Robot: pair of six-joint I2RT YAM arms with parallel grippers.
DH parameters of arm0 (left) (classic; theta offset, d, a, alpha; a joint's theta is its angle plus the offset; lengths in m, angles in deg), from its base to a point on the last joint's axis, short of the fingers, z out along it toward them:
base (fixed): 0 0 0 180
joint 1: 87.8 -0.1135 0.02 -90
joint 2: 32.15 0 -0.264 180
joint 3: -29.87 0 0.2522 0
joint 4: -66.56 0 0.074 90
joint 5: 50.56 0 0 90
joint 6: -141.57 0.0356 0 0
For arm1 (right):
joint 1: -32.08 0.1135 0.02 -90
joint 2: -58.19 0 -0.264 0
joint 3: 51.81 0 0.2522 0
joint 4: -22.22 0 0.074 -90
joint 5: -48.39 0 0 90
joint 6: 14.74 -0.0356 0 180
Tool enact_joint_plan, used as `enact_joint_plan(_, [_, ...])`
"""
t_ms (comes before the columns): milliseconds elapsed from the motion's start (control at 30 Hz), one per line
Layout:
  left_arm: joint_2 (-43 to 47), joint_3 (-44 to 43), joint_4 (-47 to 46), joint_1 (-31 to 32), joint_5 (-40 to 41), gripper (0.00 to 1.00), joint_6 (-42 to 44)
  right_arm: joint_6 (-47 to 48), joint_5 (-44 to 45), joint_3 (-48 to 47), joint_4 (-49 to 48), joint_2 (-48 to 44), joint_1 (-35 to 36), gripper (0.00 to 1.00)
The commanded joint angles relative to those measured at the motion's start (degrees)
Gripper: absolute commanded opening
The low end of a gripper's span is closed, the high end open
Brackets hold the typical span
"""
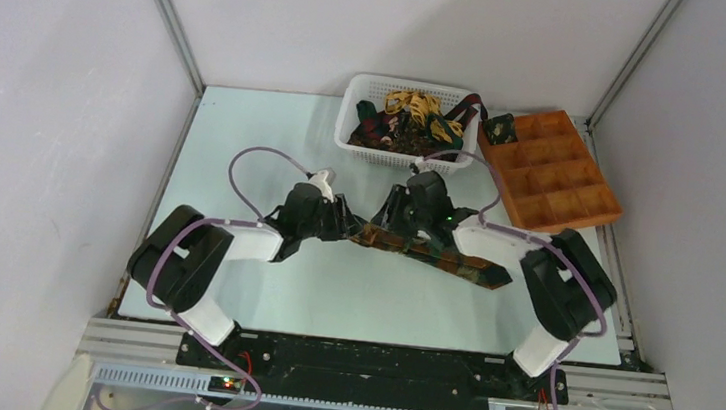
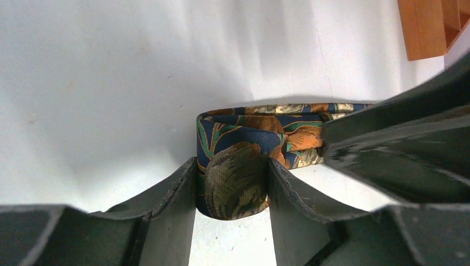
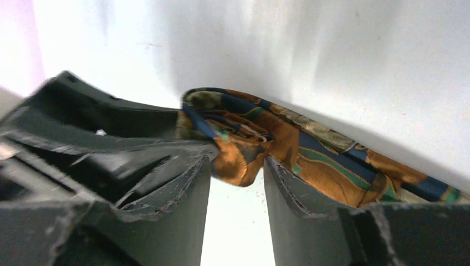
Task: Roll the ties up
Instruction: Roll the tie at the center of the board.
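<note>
Top external view: near the middle of the pale table, the left gripper and the right gripper are brought close together over one end of a tie. The tie is laid flat and stretched from them toward 4 o'clock, ending in a point. It is patterned in orange-brown, navy and green.

In the left wrist view, the tie's end is seen folded into a loose loop. The left gripper is half closed on that loop, both fingers pressed against the cloth.

In the right wrist view, the folded cloth is seen between the tips of the half-open right gripper; whether it is pinched cannot be told.

At 12 o'clock a white basket is filled with tangled ties. At 2 o'clock a brown tray is set, with one rolled tie in its far-left compartment.
</note>
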Motion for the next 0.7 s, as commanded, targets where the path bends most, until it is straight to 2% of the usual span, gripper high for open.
enact_joint_plan(0, [3.65, -4.11, 8.15, 2.01, 5.38, 0.50, 4.58, 2.44, 3.76, 1.75, -0.76, -11.22, -1.25, 0.44])
enact_joint_plan(333, [4.78, -13.03, 24.98, 6.87, 20.27, 0.48, 10.87, 4.70, 7.10, 7.82, 2.98, -24.98, -5.46, 0.46])
enact_joint_plan(667, [0.79, -21.80, 39.30, 10.71, 37.18, 0.49, 14.12, 5.23, 6.58, 10.81, 3.07, -28.80, -8.48, 0.46])
